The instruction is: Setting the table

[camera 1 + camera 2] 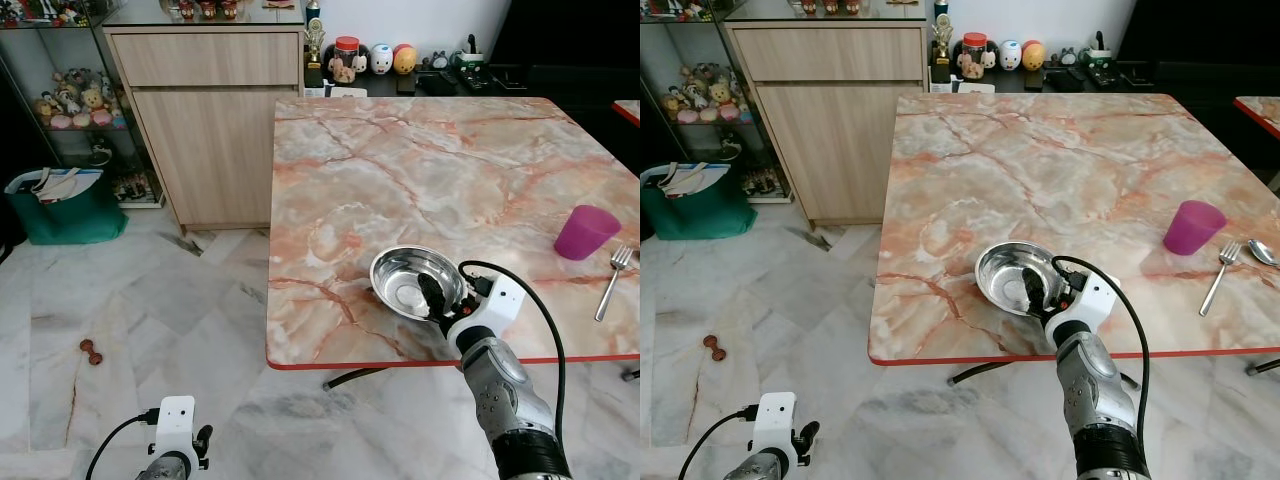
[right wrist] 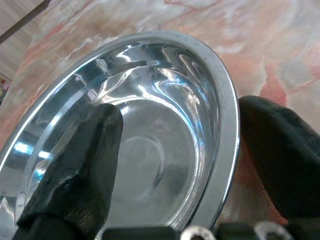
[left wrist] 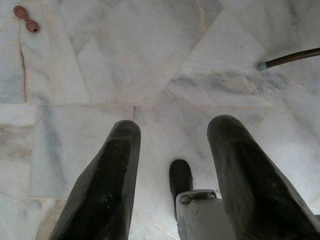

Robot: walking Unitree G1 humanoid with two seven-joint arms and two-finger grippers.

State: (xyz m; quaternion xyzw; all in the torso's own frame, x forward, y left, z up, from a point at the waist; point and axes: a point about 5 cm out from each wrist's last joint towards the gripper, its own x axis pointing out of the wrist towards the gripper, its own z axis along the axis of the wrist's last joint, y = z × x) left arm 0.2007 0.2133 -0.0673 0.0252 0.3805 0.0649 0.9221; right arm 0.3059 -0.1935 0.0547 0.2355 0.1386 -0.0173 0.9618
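A shiny steel bowl (image 1: pixel 412 276) sits near the front edge of the pink marble table (image 1: pixel 450 160). My right gripper (image 1: pixel 438 298) is open at the bowl's near rim. One black finger (image 2: pixel 85 150) is down inside the bowl (image 2: pixel 160 150) and the other (image 2: pixel 280 150) is outside against the rim. A purple cup (image 1: pixel 585 232) stands at the table's right side with a fork (image 1: pixel 612 280) in front of it and a spoon (image 1: pixel 1265 252) beside that. My left gripper (image 3: pixel 175 127) hangs low and open over the marble floor.
A wooden cabinet (image 1: pixel 210 120) stands beyond the table's left corner, with a glass shelf of plush toys (image 1: pixel 70 100) and a green bag (image 1: pixel 65 205) further left. A small brown toy (image 1: pixel 91 350) lies on the floor. Figurines line the shelf behind the table.
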